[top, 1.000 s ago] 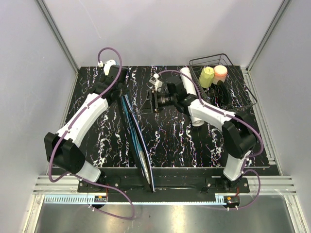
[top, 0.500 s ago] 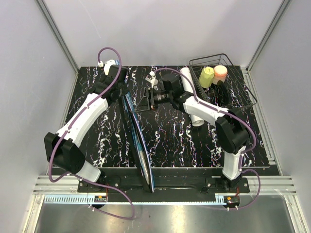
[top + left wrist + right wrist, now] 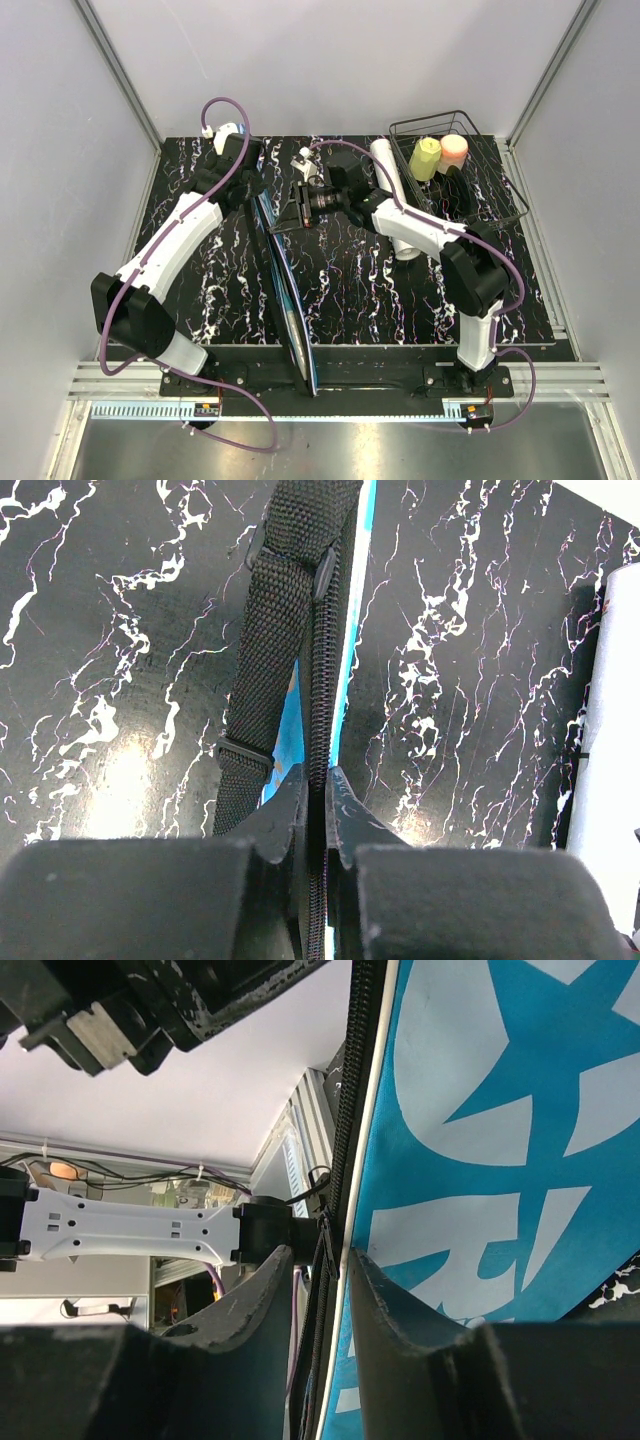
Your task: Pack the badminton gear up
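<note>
The left arm (image 3: 165, 250) and right arm (image 3: 430, 235) share one build: glossy white shells on the long links, bulky black housings at the joints, and a black base (image 3: 190, 375) under each. A purple cable (image 3: 225, 105) runs in loose loops along each arm from base to wrist, with a small white fitting near each wrist. In the wrist views the left fingers (image 3: 275, 820) and right fingers (image 3: 250, 1310) are matt black wedges with lightly scuffed edges, rising from blocky black mounts.

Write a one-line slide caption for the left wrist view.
Left claw pinches the zipper edge of the blue racket cover above the black marbled table, white tube at right.
</note>
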### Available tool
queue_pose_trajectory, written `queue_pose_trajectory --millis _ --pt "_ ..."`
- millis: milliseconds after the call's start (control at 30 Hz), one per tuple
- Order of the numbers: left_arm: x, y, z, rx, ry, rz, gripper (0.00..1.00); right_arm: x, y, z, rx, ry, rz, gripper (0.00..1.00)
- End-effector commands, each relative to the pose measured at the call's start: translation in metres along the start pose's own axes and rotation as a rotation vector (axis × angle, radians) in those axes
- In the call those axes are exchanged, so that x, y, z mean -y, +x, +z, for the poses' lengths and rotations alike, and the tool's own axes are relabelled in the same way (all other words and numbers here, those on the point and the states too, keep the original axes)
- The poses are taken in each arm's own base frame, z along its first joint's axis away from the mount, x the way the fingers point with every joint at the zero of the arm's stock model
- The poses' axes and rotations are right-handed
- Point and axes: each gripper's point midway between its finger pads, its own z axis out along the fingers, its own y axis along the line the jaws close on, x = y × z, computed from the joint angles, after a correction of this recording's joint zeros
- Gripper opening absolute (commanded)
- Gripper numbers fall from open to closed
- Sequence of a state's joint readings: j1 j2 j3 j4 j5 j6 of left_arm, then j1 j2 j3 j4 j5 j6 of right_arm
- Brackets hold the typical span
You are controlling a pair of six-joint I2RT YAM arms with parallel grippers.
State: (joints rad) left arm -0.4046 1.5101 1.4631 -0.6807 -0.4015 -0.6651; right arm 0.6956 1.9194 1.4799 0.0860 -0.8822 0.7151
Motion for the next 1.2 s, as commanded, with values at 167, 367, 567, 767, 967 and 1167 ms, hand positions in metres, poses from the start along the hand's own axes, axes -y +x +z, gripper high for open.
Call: queue_pose_trajectory --millis 167,367,567,767,967,1167 --pt "0.019 -0.028 -0.015 0.079 0.082 -0.061 0.00 -0.019 -0.010 0.008 0.001 -0.055 -0.052 0.32" --pt "0.019 -0.030 -0.015 0.082 0.082 -0.059 0.00 -0.024 -0.009 0.009 -0.001 -0.058 -0.058 0.27" --pt "0.018 -0.031 -0.016 0.088 0.076 -0.060 0.00 -0.028 -0.010 0.010 0.001 -0.051 -0.063 0.15" --pt "0.006 -0.039 -0.013 0.132 0.013 -0.057 0.00 -0.039 -0.009 0.003 0.013 -0.028 -0.088 0.00" --pt "-0.010 -0.060 -0.008 0.198 -0.073 -0.050 0.00 -0.044 0.018 -0.008 -0.004 0.027 -0.091 0.00" --pt "-0.046 -0.087 0.007 0.239 -0.175 -0.098 0.00 -0.038 0.070 -0.020 -0.061 0.051 -0.077 0.00"
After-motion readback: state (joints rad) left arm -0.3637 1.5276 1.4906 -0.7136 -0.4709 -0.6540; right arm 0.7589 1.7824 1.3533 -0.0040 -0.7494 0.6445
